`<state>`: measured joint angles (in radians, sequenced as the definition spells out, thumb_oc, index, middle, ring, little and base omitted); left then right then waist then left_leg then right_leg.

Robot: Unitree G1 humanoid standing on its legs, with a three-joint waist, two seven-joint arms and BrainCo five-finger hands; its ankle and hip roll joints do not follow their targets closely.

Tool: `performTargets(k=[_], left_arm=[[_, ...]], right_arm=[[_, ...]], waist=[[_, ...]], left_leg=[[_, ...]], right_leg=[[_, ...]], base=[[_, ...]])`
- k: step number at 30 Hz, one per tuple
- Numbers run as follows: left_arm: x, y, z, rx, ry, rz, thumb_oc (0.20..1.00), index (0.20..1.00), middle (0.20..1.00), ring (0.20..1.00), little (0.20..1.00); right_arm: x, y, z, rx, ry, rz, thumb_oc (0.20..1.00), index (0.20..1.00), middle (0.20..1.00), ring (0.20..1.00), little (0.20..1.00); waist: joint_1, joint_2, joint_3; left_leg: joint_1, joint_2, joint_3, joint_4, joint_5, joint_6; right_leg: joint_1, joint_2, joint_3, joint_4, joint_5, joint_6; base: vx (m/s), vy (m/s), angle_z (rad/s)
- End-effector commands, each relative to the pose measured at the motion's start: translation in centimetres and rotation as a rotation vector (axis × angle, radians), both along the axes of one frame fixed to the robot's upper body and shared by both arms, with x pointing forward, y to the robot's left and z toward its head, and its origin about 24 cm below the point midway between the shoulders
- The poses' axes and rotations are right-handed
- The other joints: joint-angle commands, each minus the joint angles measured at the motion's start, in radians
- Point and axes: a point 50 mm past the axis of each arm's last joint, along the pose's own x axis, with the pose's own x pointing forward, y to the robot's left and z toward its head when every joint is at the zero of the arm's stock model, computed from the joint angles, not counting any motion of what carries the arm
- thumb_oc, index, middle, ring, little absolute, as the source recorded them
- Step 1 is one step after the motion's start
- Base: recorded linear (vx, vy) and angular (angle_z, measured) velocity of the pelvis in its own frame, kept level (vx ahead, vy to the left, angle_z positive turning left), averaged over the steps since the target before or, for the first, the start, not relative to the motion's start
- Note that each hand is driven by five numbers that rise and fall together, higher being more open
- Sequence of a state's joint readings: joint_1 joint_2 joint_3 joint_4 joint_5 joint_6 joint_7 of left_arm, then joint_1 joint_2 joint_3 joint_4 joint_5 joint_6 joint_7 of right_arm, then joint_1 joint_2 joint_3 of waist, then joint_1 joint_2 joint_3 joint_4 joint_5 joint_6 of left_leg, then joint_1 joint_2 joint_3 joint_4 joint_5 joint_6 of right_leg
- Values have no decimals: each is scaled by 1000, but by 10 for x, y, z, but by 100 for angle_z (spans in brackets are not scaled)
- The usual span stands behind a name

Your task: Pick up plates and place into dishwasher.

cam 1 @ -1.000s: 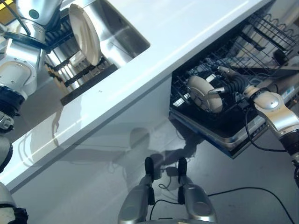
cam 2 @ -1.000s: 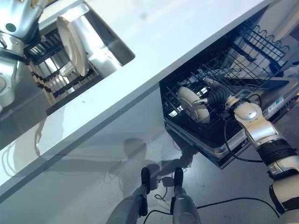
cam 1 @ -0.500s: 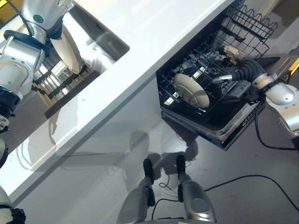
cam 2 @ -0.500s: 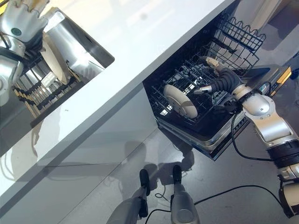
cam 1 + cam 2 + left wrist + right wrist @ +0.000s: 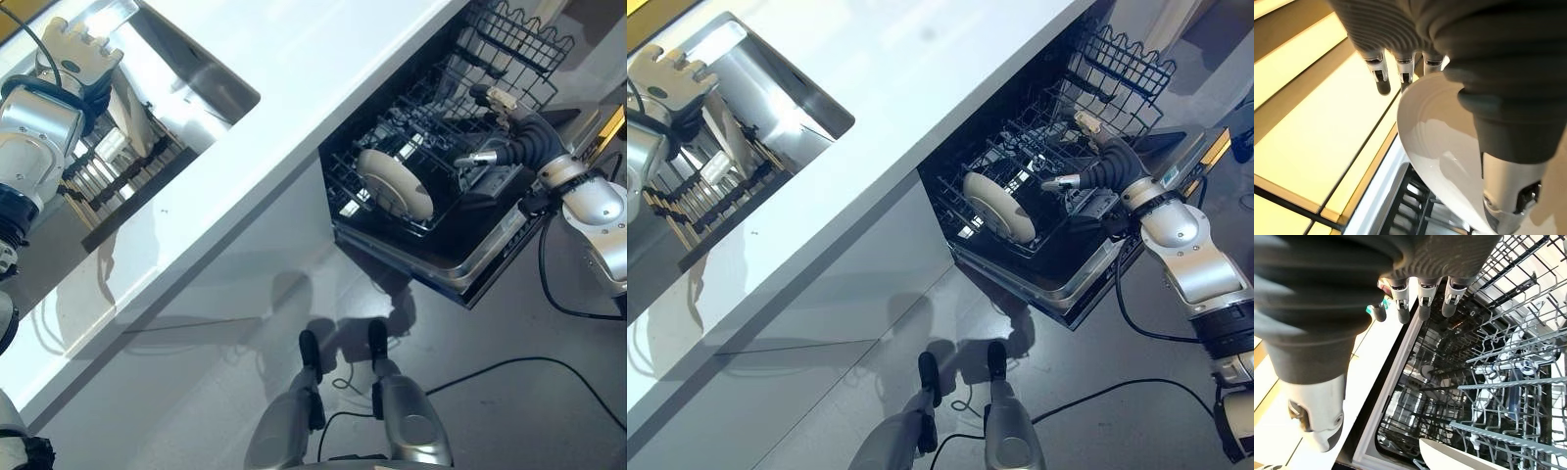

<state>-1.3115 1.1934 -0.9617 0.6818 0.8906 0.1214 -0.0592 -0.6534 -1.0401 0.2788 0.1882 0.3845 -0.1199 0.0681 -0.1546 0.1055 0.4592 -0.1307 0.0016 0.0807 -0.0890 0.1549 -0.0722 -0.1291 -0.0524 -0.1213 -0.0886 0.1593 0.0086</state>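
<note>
My left hand (image 5: 74, 51) is at the far left over the drying rack (image 5: 127, 174), still open around the edge of a white plate (image 5: 1442, 147), which is between thumb and fingers. That plate (image 5: 127, 101) stands edge-on above the rack's slots. A second white plate (image 5: 392, 183) stands upright in the pulled-out lower dishwasher rack (image 5: 431, 227). My right hand (image 5: 511, 149) hovers to the right of it, open, fingers (image 5: 1422, 303) straight, a short gap from the plate and holding nothing.
A white counter (image 5: 323, 88) runs diagonally across the view, with a steel sink (image 5: 201, 83) beside the drying rack. The upper wire basket (image 5: 519, 39) sits behind the lower rack. The dishwasher door (image 5: 480, 272) hangs open over the grey floor.
The right hand has drawn back from the plate standing in the lower rack. The left hand has turned and moved lower toward the drying rack. The camera has shifted.
</note>
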Motion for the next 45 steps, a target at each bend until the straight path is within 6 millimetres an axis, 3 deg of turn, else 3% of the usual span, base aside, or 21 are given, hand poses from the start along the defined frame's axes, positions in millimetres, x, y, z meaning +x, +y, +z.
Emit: performTargets(k=[1,3,4,9,17,22,27,32,45], left_arm=[[-13,22,27,10,-123,64,473,473,473,473,473],[-12,21,26,21,-144,5,244,244,244,244,244],[-12,19,25,26,-154,-26,200,200,200,200,200],[-10,10,22,44,-183,-153,200,200,200,200,200],[-10,12,21,45,-182,-153,200,200,200,200,200],[-22,26,30,-112,-368,-171,200,200,200,200,200],[-35,43,23,-210,-452,-168,200,200,200,200,200],[-45,64,0,-342,-503,-163,200,200,200,200,200],[-44,53,-23,-618,-569,-304,200,200,200,200,200]], right_arm=[[-17,10,40,45,-214,69,1000,1000,1000,1000,1000],[-18,9,39,52,-217,70,1000,1000,1000,1000,1000],[-19,8,39,53,-214,73,1000,1000,1000,1000,1000],[-20,6,38,61,-206,81,1000,1000,1000,1000,1000],[-22,7,45,68,-247,90,1000,1000,1000,1000,1000],[-28,5,38,89,-250,99,1000,1000,1000,1000,1000],[-37,3,28,79,-261,111,1000,1000,1000,1000,1000],[-41,-3,25,100,-235,139,1000,1000,1000,1000,1000],[-41,4,-9,133,-131,167,1000,1000,1000,1000,1000]], waist=[[-11,-72,3],[-12,-73,0],[-12,-74,-1],[-16,-77,-10],[-18,-79,-27],[-15,-81,-54],[-8,-86,-98],[-14,-79,-159],[24,-69,-283]], left_leg=[[25,-46,14,7,-99,38],[25,-46,15,7,-100,39],[24,-46,16,6,-100,39],[20,-46,21,5,-98,38],[22,-45,26,2,-99,37],[36,-44,23,2,-104,37],[56,-35,36,2,-113,34],[85,-26,51,2,-121,30],[160,-29,22,2,-149,35]], right_leg=[[-53,-48,37,61,-39,107],[-53,-46,35,60,-39,107],[-54,-46,35,60,-39,107],[-59,-44,34,59,-38,105],[-59,-43,35,56,-35,107],[-41,-43,30,51,-39,107],[-11,-40,23,36,-41,107],[19,-27,42,35,-53,99],[124,-31,18,13,-81,98]], base=[[0,0,0],[0,0,0],[0,0,0],[0,0,0],[0,0,0],[-4,-16,0],[4,-40,1],[58,6,-7],[68,-69,1]])
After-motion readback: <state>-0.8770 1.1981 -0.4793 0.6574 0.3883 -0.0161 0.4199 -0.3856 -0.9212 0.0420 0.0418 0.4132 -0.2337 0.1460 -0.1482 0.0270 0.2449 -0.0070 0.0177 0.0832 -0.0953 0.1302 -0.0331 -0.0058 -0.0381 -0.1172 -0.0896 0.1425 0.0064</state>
